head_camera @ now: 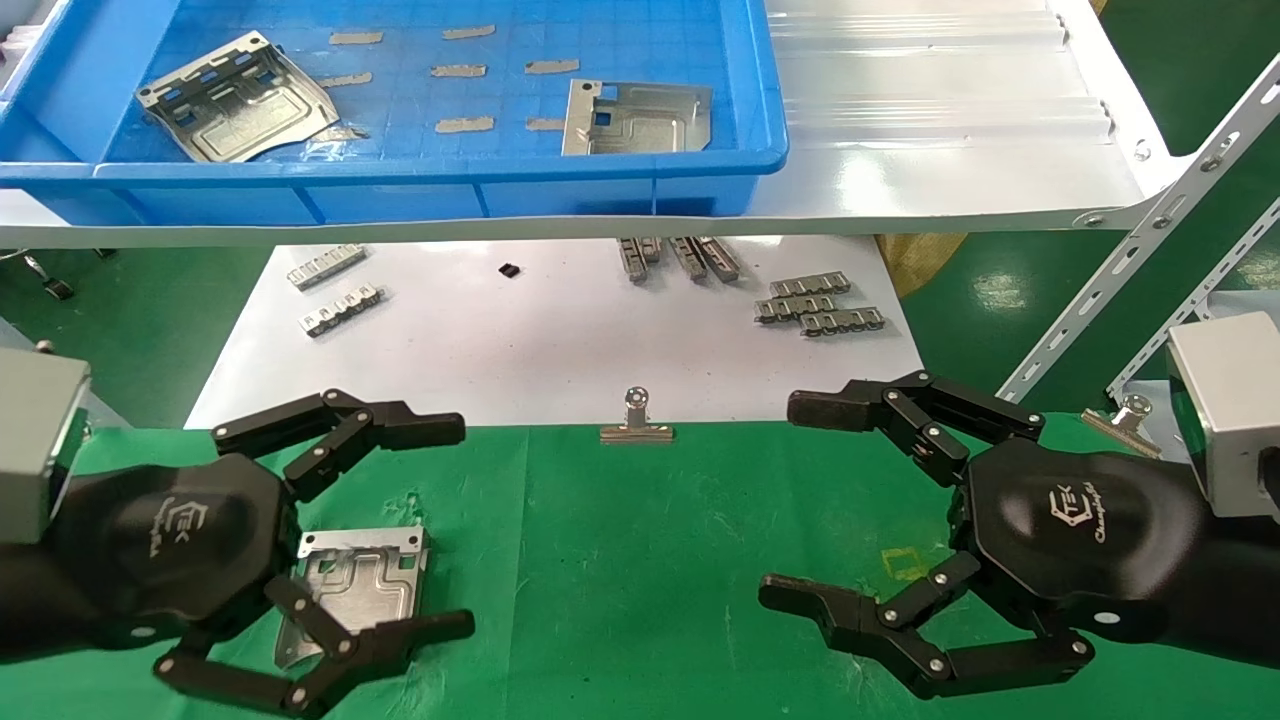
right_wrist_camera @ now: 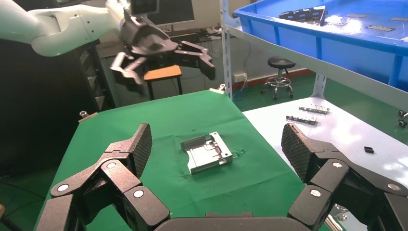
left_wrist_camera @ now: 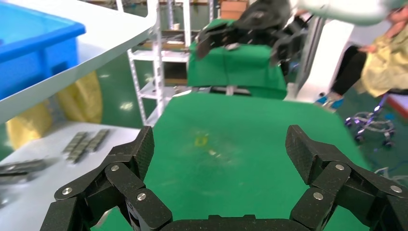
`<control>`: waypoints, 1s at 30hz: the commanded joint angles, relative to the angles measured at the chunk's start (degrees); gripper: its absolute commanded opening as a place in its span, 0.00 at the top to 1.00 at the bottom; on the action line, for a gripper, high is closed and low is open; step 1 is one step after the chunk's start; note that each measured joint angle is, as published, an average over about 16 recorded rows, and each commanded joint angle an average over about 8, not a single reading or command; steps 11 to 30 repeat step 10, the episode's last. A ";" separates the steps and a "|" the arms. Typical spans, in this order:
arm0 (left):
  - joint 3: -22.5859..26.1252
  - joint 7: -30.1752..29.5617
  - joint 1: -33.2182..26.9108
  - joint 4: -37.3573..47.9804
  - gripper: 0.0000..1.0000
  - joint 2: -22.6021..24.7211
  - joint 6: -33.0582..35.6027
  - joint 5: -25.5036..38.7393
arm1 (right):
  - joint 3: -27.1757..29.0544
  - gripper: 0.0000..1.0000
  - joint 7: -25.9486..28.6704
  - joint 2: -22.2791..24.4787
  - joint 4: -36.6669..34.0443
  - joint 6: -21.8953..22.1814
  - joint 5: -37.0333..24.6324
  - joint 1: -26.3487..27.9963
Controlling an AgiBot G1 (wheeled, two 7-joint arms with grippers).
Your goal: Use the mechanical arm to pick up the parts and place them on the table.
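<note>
One silver ribbed part (head_camera: 365, 580) lies flat on the green cloth table (head_camera: 640, 560); it also shows in the right wrist view (right_wrist_camera: 208, 153). My left gripper (head_camera: 460, 527) is open and empty, held in the air above that part and apart from it. In its own view (left_wrist_camera: 221, 149) only green cloth shows between the fingers. My right gripper (head_camera: 782, 500) is open and empty over the right side of the cloth, facing the part (right_wrist_camera: 217, 142). Two more parts (head_camera: 240, 97) (head_camera: 640, 118) lie in the blue bin.
The blue bin (head_camera: 400, 180) stands on a glossy white shelf (head_camera: 950, 150) at the back. Below it a white sheet (head_camera: 560, 340) holds notched metal strips (head_camera: 820, 305) (head_camera: 335, 285). Binder clips (head_camera: 637, 420) (head_camera: 1125, 420) grip the cloth's far edge. Perforated metal struts (head_camera: 1150, 260) stand at right.
</note>
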 commanded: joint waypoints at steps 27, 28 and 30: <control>-3.17 -5.45 3.24 -7.15 0.00 -1.04 -0.57 -2.15 | 0.00 0.00 0.00 0.01 -0.02 0.01 0.01 -0.01; -3.17 -5.45 3.24 -7.15 0.00 -1.04 -0.57 -2.15 | 0.00 0.00 0.00 0.01 -0.02 0.01 0.01 -0.01; -3.17 -5.45 3.24 -7.15 0.00 -1.04 -0.57 -2.15 | 0.00 0.00 0.00 0.01 -0.02 0.01 0.01 -0.01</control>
